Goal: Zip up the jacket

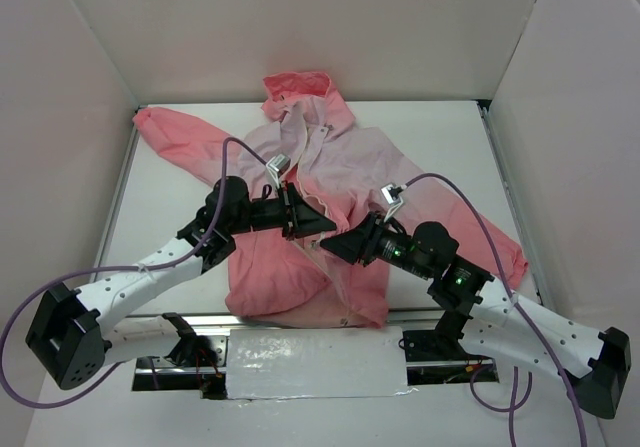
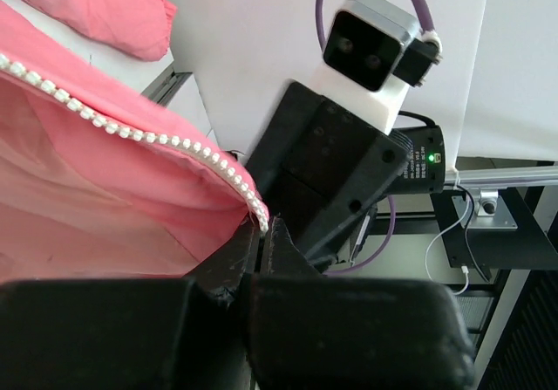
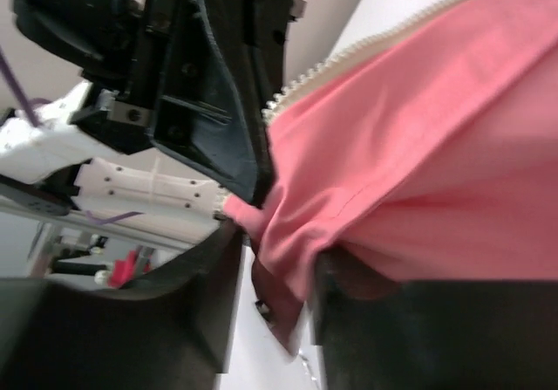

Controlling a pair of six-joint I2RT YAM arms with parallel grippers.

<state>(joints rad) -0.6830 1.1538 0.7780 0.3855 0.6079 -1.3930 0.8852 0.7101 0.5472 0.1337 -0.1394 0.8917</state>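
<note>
A white bench [image 1: 450,137] boxed in by plain white panels [image 1: 300,27] carries the jacket [image 1: 285,277], spread front-up at the centre of the frame. Its long axis runs top to bottom, with the hood [image 1: 297,85] at the top and the hem at the lower edge. One sleeve [image 1: 175,132] reaches to the upper left, the other to the lower right. The left pincer [image 2: 264,237] is pressed together on the zipper edge [image 2: 157,137]. The right pincer [image 3: 275,263] straddles a fold of fabric, but I cannot tell if it pinches it.
</note>
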